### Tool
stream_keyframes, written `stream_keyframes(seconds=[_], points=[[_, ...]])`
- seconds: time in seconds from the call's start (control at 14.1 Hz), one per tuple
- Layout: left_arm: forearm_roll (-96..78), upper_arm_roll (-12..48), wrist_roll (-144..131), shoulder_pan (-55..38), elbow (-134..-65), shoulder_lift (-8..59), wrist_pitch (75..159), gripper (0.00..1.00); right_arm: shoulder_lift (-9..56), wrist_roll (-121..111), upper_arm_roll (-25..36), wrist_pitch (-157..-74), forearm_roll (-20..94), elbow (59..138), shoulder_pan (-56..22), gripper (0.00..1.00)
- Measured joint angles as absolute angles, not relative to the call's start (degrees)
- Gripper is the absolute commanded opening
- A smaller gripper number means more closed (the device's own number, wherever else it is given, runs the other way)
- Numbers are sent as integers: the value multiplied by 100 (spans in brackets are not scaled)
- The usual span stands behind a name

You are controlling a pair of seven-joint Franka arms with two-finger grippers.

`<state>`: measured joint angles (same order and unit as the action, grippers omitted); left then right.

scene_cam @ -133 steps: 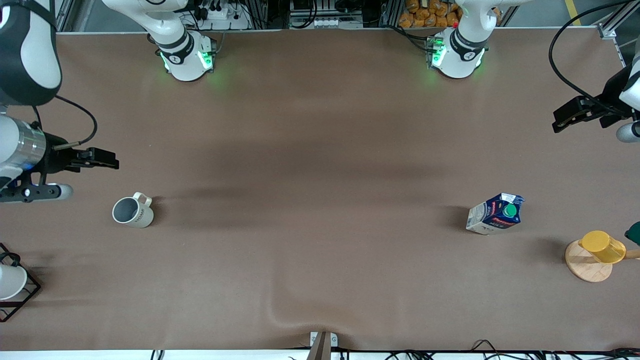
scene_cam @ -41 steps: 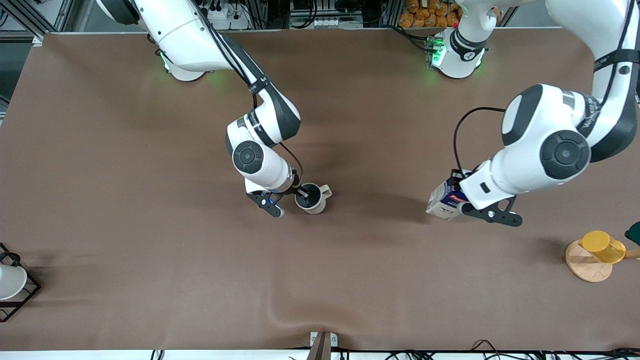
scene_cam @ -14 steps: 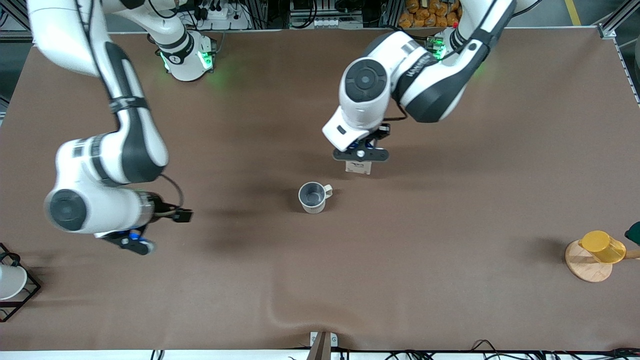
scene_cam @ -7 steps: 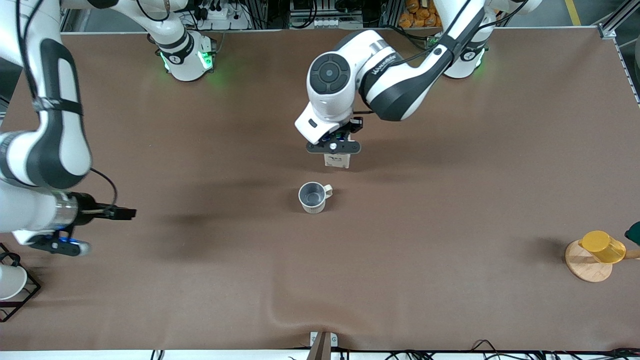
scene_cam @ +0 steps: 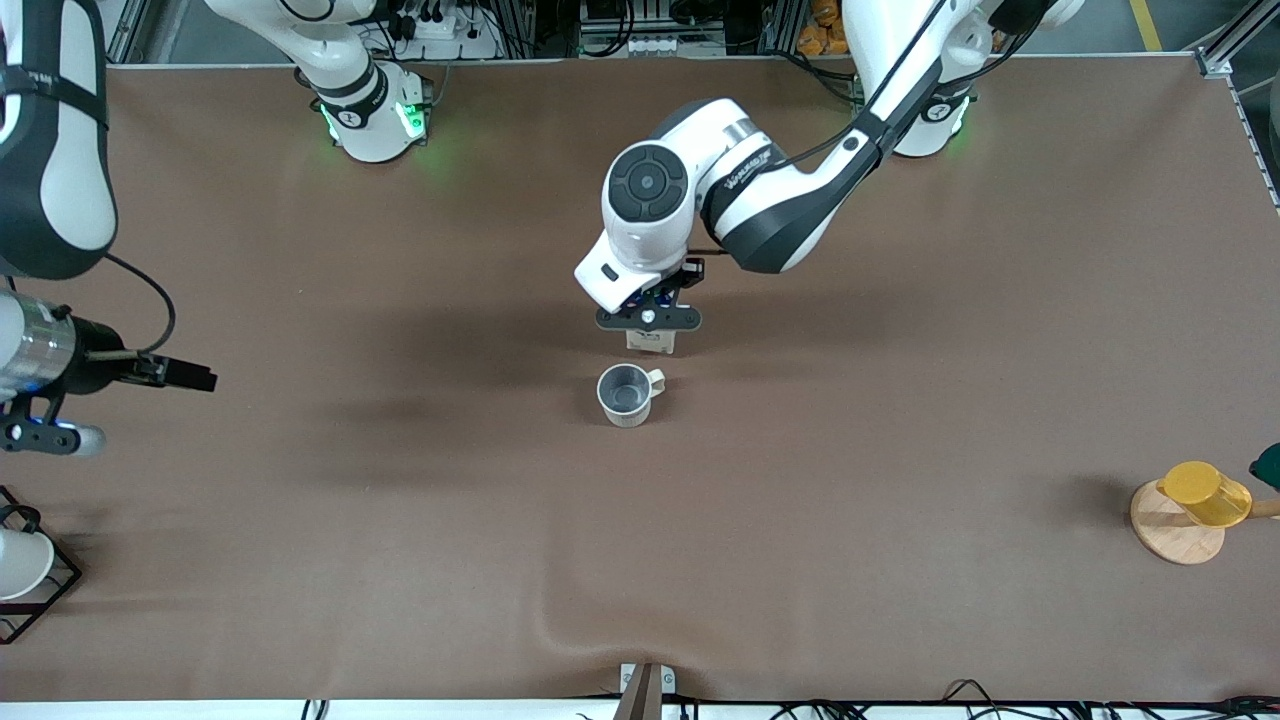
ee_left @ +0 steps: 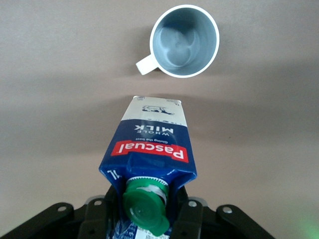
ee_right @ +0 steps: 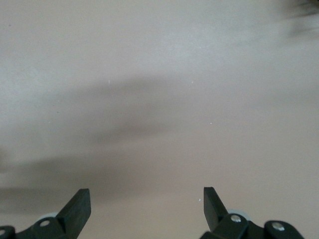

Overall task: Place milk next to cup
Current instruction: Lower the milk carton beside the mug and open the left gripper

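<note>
The milk [scene_cam: 652, 342] is a dark blue carton with a red label band and a green screw cap [ee_left: 144, 211]. My left gripper [scene_cam: 648, 318] is shut on the milk's [ee_left: 152, 149] top, one finger on each side of the cap. It holds the carton over the brown table, close beside the cup [scene_cam: 625, 393] with a small gap between them. The cup [ee_left: 184, 41] is a cream-white mug with a grey inside, standing upright and empty. My right gripper [scene_cam: 195, 378] hangs open over bare table at the right arm's end, and in its wrist view the right gripper [ee_right: 145, 204] holds nothing.
A yellow plastic cup [scene_cam: 1205, 493] lies on a round wooden disc [scene_cam: 1175, 530] at the left arm's end. A white cup in a black wire frame [scene_cam: 20, 565] sits at the right arm's end. The table cover has a wrinkle [scene_cam: 560, 625] near the front edge.
My left gripper has carried the milk closer to the cup. The right arm has drawn back toward its own end of the table, still open.
</note>
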<state>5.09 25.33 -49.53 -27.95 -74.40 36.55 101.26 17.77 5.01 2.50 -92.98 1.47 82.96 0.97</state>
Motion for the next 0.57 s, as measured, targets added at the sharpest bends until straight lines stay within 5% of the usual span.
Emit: stream_keyframes(seconds=[0.57], points=[[509,2437,-5137,-2866,-7391,3857,10493,44,478,501,142,-10299,155,9887,123,100]])
